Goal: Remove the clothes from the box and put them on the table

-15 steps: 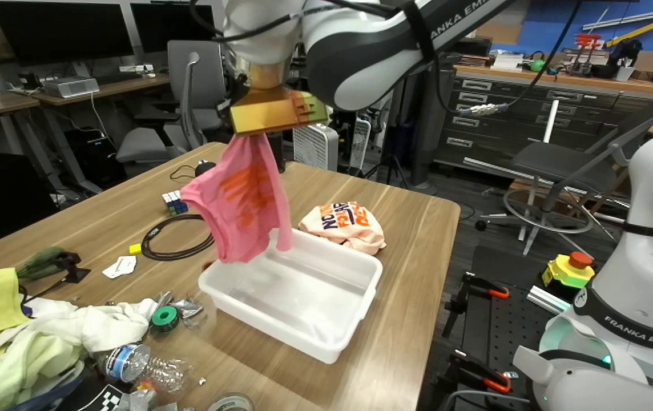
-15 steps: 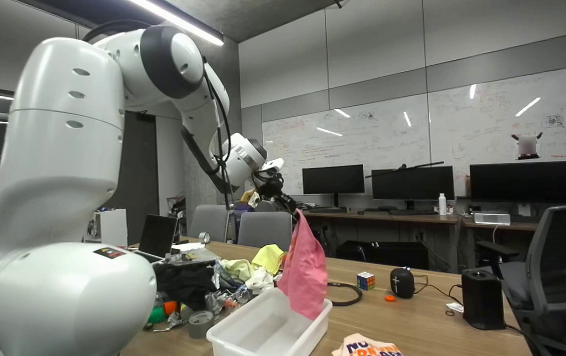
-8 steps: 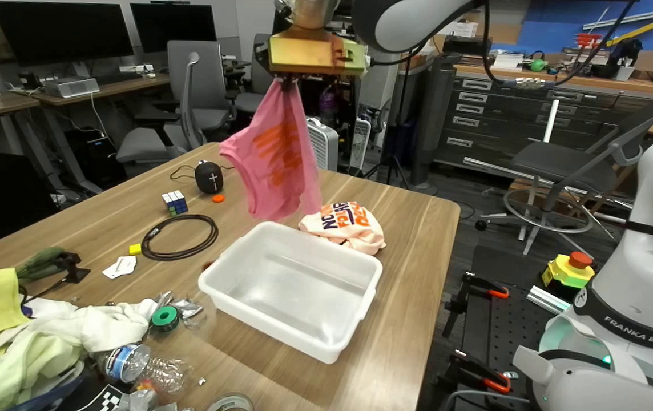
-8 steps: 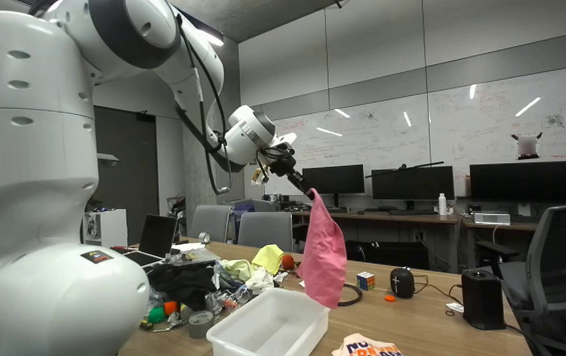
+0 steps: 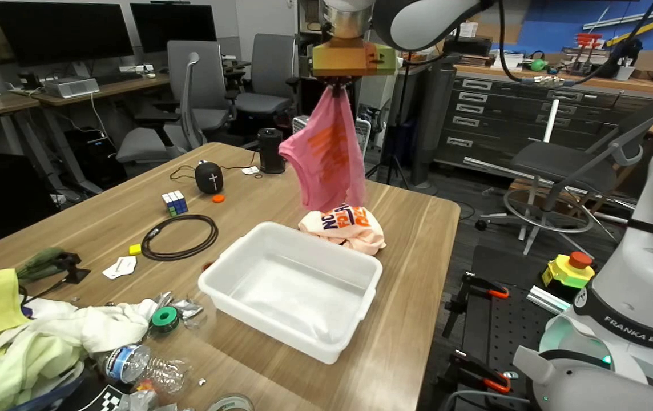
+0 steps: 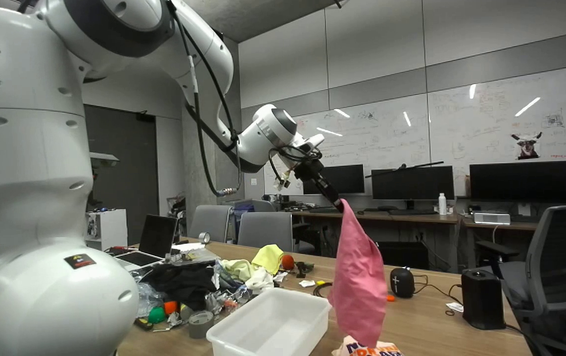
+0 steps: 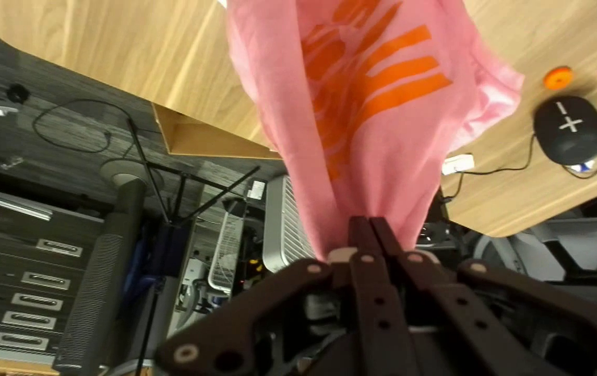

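In an exterior view a strip of table (image 5: 412,285) separates the white box (image 5: 298,294) from the edge facing the robot's base (image 5: 635,325); the peach garment (image 5: 354,231) lies between box and that edge's visible corner. Raised outside the box, the gripper (image 7: 370,223) is clamped on 1 end of the hanging pink garment (image 6: 359,282).

The pink garment (image 5: 326,157) is being streaked with orange, the peach cloth (image 5: 346,230) lettered in navy and orange; white is being shown by the box (image 5: 298,294), brown wood grain by the table (image 5: 409,257).
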